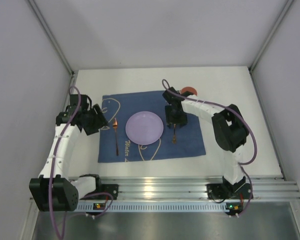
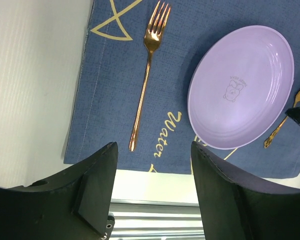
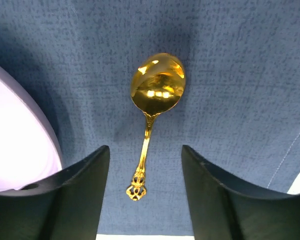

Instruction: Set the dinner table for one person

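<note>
Top external view: white table (image 1: 230, 90) filled the enclosure floor, with the ribbed rail (image 1: 190, 187) along its near edge and a blue mat (image 1: 190, 142) laid at its middle.

Left arm (image 1: 60, 145) rose from its base on the rail, curved up along the table's left side, then bent rightward at the wrist. Left gripper (image 1: 101, 125) hung at the mat's left edge, near the fork (image 1: 116, 135) but apart from it. On the left wrist view its fingers (image 2: 97, 190) stood apart with nothing between them.

Fork lay lengthwise on the mat, tines toward the far side, just left of the plate (image 1: 144, 128). Plate was lilac and round, sitting mid-mat.

Spoon (image 1: 174, 137) lay on the mat just right of the plate.

Right gripper (image 1: 174, 122) pointed down over the spoon. On the right wrist view the jaws were spread to either side of the handle, touching neither it nor the bowl.

Right arm (image 1: 230, 130) climbed from its base at the rail's right end, elbowed over the table's right side, then reached left across the mat's far right corner. An orange-red object (image 1: 190, 90) showed partly behind that arm; what it was could not be told.
</note>
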{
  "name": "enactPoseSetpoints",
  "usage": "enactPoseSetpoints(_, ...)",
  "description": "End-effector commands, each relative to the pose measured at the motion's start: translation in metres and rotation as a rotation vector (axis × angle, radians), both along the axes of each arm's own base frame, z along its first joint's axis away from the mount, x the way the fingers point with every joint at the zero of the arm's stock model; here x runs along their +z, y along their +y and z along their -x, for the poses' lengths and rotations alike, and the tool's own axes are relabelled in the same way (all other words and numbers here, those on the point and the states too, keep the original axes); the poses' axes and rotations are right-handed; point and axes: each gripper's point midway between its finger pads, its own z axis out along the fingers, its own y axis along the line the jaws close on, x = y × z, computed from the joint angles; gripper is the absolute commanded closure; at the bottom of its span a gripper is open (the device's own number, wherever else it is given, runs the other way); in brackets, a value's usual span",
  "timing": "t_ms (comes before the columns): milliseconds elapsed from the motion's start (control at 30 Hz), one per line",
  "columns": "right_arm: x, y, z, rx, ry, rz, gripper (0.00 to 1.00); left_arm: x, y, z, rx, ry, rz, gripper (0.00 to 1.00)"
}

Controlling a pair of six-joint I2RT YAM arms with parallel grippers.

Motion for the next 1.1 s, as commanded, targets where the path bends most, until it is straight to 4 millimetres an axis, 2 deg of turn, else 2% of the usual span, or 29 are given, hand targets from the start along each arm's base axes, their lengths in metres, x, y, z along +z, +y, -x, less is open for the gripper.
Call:
enactPoseSetpoints(0,0.027,0.004,-0.012,-0.006,-0.097,-0.017,0.39,0.011,0.003,0.0,0.018,-0.032,-0.009,0.34)
enactPoseSetpoints(100,0.073,0.003,-0.012,0.012,-0.174,-0.049,0.33,0.015,0.005,-0.005,0.024,-0.043,-0.023,0.34)
enactPoseSetpoints(133,0.103,0.005,-0.011,0.022,-0.233,-0.092,0.31,0.016,0.007,-0.007,0.028,-0.046,-0.029,0.34)
enactPoseSetpoints(167,0.126,0.01,-0.009,0.039,-0.28,-0.124,0.23,0.017,0.01,-0.009,0.037,-0.051,-0.045,0.34)
enactPoseSetpoints(200,0.146,0.012,-0.006,0.072,-0.318,-0.149,0.19,0.021,0.012,-0.012,0.038,-0.06,-0.054,0.34)
enactPoseSetpoints(233,0.186,0.013,0.001,0.097,-0.402,-0.209,0.16,0.021,0.013,-0.015,0.04,-0.063,-0.06,0.34)
enactPoseSetpoints(267,0.205,0.019,0.012,0.164,-0.448,-0.233,0.09,0.024,0.015,-0.018,0.05,-0.072,-0.068,0.34)
enactPoseSetpoints(300,0.227,0.024,0.019,0.202,-0.507,-0.279,0.06,0.024,0.016,-0.022,0.052,-0.077,-0.071,0.34)
enactPoseSetpoints(333,0.256,0.023,0.045,0.265,-0.586,-0.328,0.03,0.026,0.016,-0.027,0.054,-0.09,-0.068,0.34)
enactPoseSetpoints(367,0.27,0.02,0.057,0.278,-0.634,-0.357,0.0,0.029,0.016,-0.032,0.057,-0.104,-0.067,0.34)
enactPoseSetpoints(400,0.31,0.006,0.077,0.271,-0.761,-0.453,0.0,0.028,0.016,-0.035,0.063,-0.099,-0.067,0.34)
enactPoseSetpoints(433,0.281,-0.005,0.089,0.259,-0.731,-0.44,0.0,0.032,0.015,-0.039,0.064,-0.111,-0.063,0.34)
enactPoseSetpoints(467,0.276,-0.015,0.098,0.183,-0.732,-0.489,0.0,0.038,0.016,-0.046,0.069,-0.14,-0.065,0.34)
enactPoseSetpoints(500,0.288,-0.045,0.11,0.08,-0.814,-0.532,0.0,0.039,0.018,-0.049,0.074,-0.147,-0.069,0.34)
enactPoseSetpoints(533,0.239,-0.057,0.118,0.037,-0.752,-0.495,0.0,0.044,0.019,-0.054,0.076,-0.164,-0.073,0.32)
enactPoseSetpoints(567,0.239,-0.073,0.136,0.033,-0.784,-0.545,0.0,0.043,0.02,-0.059,0.079,-0.169,-0.079,0.3)
enactPoseSetpoints(600,0.209,-0.082,0.146,0.031,-0.742,-0.516,0.0,0.043,0.02,-0.061,0.078,-0.168,-0.081,0.28)
enactPoseSetpoints(667,0.198,-0.106,0.162,-0.008,-0.737,-0.495,0.0,0.047,0.021,-0.069,0.077,-0.179,-0.088,0.23)
enactPoseSetpoints(700,0.207,-0.119,0.169,-0.036,-0.778,-0.525,0.0,0.048,0.021,-0.071,0.076,-0.183,-0.088,0.21)
enactPoseSetpoints(733,0.209,-0.128,0.173,-0.076,-0.783,-0.53,0.0,0.053,0.02,-0.074,0.075,-0.195,-0.088,0.15)
enactPoseSetpoints(767,0.205,-0.142,0.177,-0.117,-0.788,-0.508,0.0,0.055,0.025,-0.077,0.095,-0.204,-0.111,0.12)
enactPoseSetpoints(800,0.205,-0.147,0.179,-0.144,-0.786,-0.509,0.0,0.057,0.026,-0.079,0.103,-0.21,-0.121,0.09)
enactPoseSetpoints(867,0.2,-0.155,0.184,-0.189,-0.764,-0.504,0.0,0.064,0.028,-0.085,0.12,-0.228,-0.123,0.02)
enactPoseSetpoints(967,0.203,-0.162,0.186,-0.22,-0.775,-0.503,0.0,0.072,0.03,-0.09,0.131,-0.262,-0.127,0.02)
enactPoseSetpoints(1067,0.203,-0.163,0.187,-0.215,-0.776,-0.499,0.0,0.072,0.029,-0.091,0.126,-0.264,-0.123,0.02)
